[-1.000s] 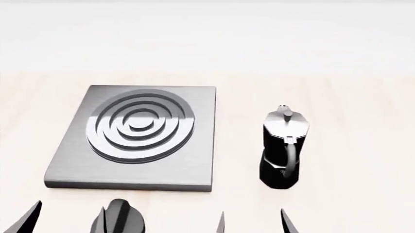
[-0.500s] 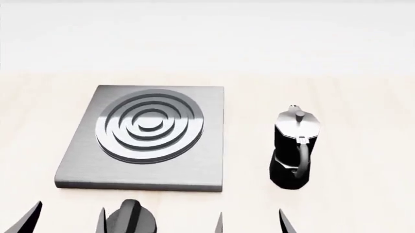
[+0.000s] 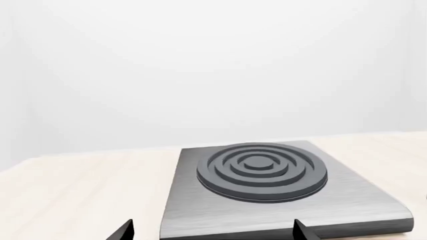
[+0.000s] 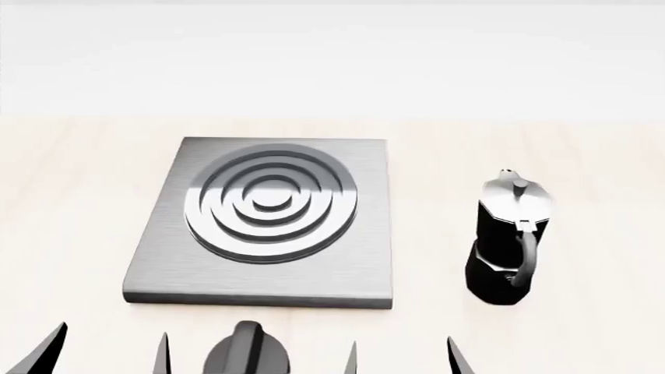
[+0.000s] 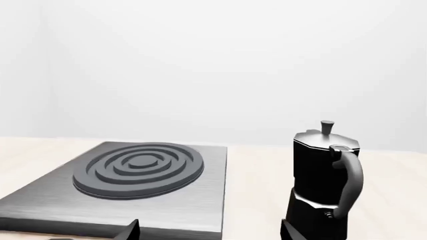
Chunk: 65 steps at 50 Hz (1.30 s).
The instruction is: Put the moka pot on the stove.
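Pale wooden desk (image 4: 83, 195) carries the upright moka pot (image 4: 506, 238) just right of the stove (image 4: 265, 226), both grippers' fingers spread and empty, so a clumsy grab at its handle risks toppling it.

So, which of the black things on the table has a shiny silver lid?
The moka pot, standing upright right of the stove; the round knob is entirely black.

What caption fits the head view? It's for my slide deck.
Moka pot stands upright on the table right of the stove, both grippers empty at the near edge.
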Tool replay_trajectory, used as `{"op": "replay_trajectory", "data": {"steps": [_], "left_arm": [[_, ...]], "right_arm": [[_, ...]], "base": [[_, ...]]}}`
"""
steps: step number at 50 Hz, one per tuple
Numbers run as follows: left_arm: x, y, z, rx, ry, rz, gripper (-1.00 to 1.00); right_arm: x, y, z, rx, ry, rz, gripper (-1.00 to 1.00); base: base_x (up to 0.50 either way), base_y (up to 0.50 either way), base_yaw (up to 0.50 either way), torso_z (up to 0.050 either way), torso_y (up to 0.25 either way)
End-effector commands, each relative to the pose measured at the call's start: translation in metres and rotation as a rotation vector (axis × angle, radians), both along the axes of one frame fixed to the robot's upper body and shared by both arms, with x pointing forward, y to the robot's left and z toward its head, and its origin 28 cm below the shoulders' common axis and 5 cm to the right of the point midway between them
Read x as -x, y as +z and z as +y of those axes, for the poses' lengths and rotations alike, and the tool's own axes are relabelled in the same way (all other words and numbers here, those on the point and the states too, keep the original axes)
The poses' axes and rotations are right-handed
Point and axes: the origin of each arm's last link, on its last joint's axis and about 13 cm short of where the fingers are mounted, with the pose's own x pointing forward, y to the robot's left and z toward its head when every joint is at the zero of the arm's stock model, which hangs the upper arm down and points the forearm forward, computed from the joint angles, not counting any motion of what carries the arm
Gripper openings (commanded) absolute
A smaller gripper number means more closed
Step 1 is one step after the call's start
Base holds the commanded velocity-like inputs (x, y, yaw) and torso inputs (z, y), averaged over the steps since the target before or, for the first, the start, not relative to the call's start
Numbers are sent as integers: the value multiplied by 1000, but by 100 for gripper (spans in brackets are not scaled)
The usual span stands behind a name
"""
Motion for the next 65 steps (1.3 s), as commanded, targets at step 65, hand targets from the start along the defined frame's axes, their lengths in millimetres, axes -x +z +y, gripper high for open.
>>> {"op": "replay_trajectory", "data": {"steps": [65], "left_arm": [[-2, 0, 2, -1, 2, 7, 100]], "right_arm": [[-2, -7, 1, -54, 8, 15, 100]], "base": [[0, 114, 0, 0, 0]]}}
